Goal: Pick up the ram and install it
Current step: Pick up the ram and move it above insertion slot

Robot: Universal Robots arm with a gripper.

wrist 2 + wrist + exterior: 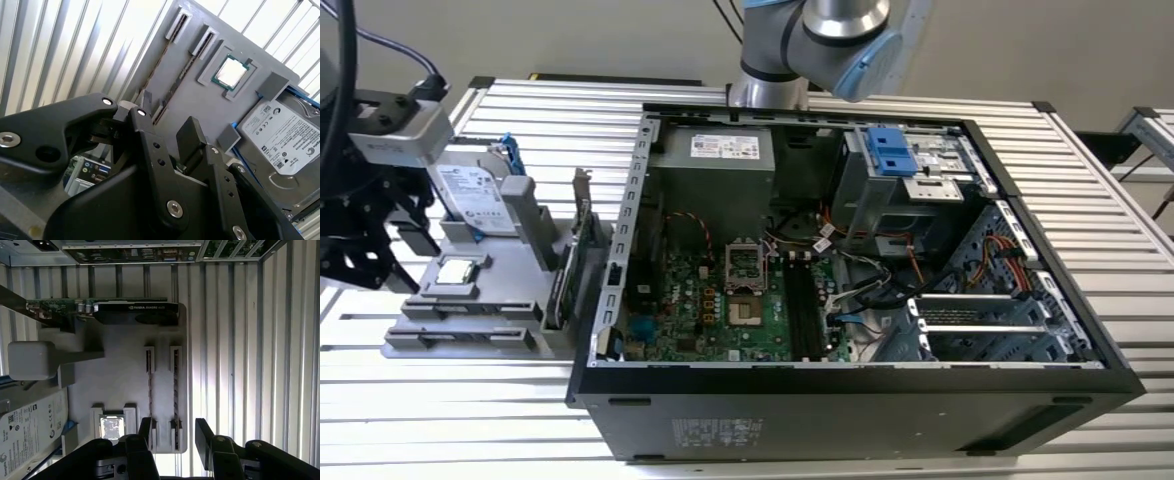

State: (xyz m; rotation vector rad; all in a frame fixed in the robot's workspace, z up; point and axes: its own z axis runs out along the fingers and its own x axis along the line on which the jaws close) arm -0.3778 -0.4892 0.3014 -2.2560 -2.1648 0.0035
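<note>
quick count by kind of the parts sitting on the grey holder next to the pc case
ram sticks: 2
hard drive: 1
cpu chip: 1
expansion card: 1
total: 5

Beside the gray holder (125, 375), the hard drive (25, 435) is cut off by the frame's edge, and the gripper (174, 426) covers one end of the holder.
</note>
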